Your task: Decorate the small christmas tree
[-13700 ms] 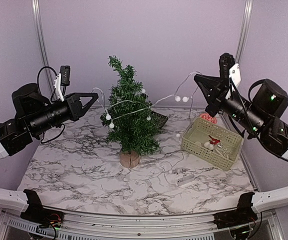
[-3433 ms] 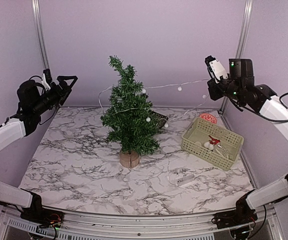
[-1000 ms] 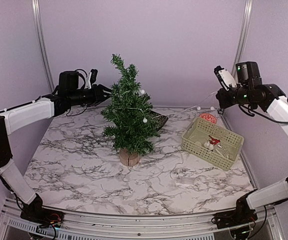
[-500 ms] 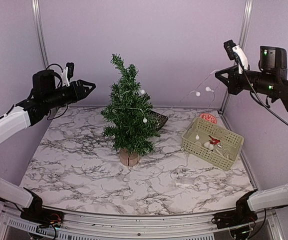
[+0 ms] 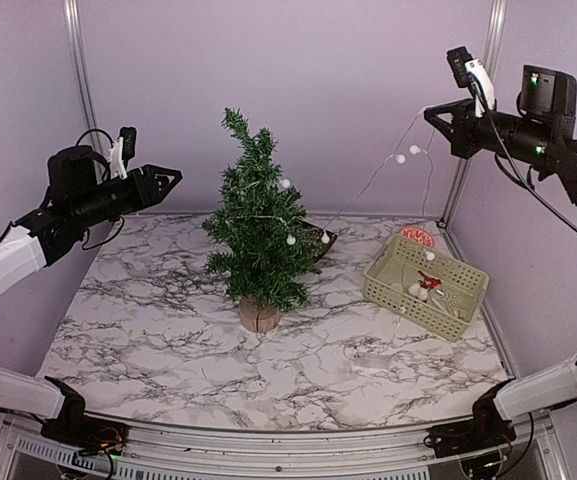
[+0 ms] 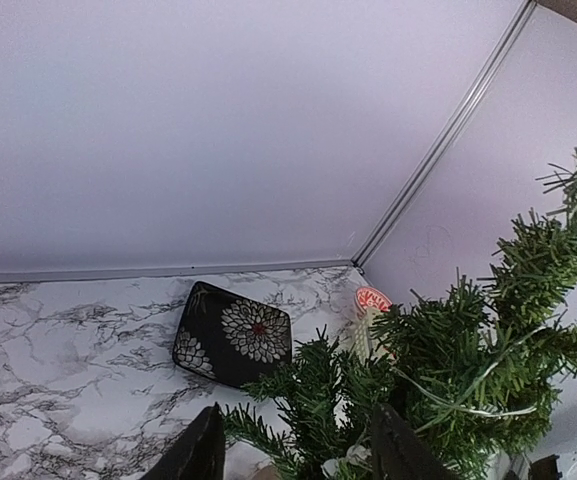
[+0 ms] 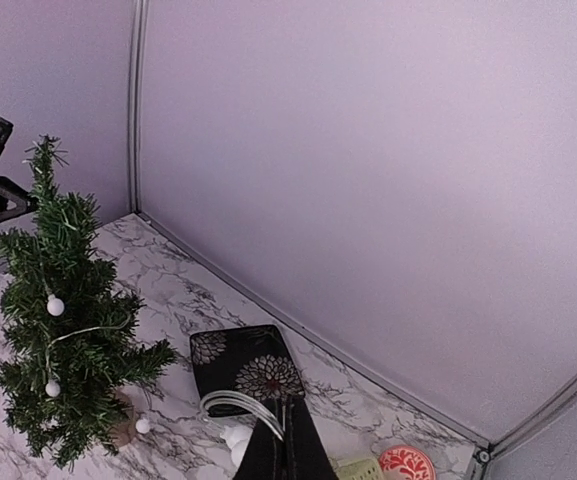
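Observation:
The small christmas tree (image 5: 258, 235) stands mid-table on its wood base, with a thin light string and white bulbs (image 5: 290, 240) draped over its branches. From there the string rises to the right, carrying two bulbs (image 5: 400, 157) in the air. High at the right, my right gripper (image 5: 430, 113) is shut on the light string; its wire loop (image 7: 238, 402) shows beside the closed fingers (image 7: 286, 445). My left gripper (image 5: 173, 178) hovers open to the left of the tree, apart from it and holding nothing. The tree (image 6: 468, 350) fills the right of the left wrist view.
A pale green basket (image 5: 380, 285) with small ornaments lies at the right. A red-and-white disc (image 5: 418, 236) sits behind it. A black floral plate (image 6: 233, 333) lies behind the tree. Purple walls and metal posts enclose the marble table (image 5: 168, 330).
My left gripper opened partway and drew back left from the tree. My right arm rose and swung back, lifting the string and its bulbs off the table.

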Tool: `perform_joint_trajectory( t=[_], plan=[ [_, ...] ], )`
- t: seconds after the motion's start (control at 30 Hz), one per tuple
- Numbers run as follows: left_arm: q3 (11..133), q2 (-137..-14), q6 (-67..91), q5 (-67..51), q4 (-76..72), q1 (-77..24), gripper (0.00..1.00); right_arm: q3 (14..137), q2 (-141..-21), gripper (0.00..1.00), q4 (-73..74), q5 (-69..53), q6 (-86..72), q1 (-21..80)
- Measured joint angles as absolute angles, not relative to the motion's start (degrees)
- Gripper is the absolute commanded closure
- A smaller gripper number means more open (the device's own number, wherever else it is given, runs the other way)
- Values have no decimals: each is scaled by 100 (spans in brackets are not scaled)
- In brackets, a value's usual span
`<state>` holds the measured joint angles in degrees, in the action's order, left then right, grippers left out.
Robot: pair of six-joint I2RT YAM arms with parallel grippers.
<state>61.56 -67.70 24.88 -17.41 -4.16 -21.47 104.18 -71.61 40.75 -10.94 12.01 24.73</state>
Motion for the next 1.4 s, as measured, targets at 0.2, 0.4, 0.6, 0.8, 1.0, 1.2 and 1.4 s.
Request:
perform_joint_trajectory(
  t=[0.2,0.4,0.6,0.8,1.0,1.2,1.4],
  plan=[
    [6034,-6254,2198,-1745,-316,-2263,51,10210,-6768,100,4084,-2296,1087,2552],
    [5986,-5798,1929,-1763,-215,-2512,51,10619,-6534,100,4086,-3382,674,2683],
    [6053,-5610,1448,-1848,-47,-3240,51,10755,-6783,100,4082,-3599,460,3586],
    [6595,-5721,766,-1719,475,-4348,53,10982,-7603,100,4368,-2978,762,5061],
    [7426,-6191,-19,-1435,873,-5564,57,11439,-8355,100,4744,-2641,1050,5981],
    [7872,-6608,-499,-1319,1081,-6237,60,11876,-8635,100,4858,-2536,1203,6318],
    [7966,-6735,-690,-1282,1157,-6495,61,11957,-8746,100,4880,-2340,1234,6420]
  ],
)
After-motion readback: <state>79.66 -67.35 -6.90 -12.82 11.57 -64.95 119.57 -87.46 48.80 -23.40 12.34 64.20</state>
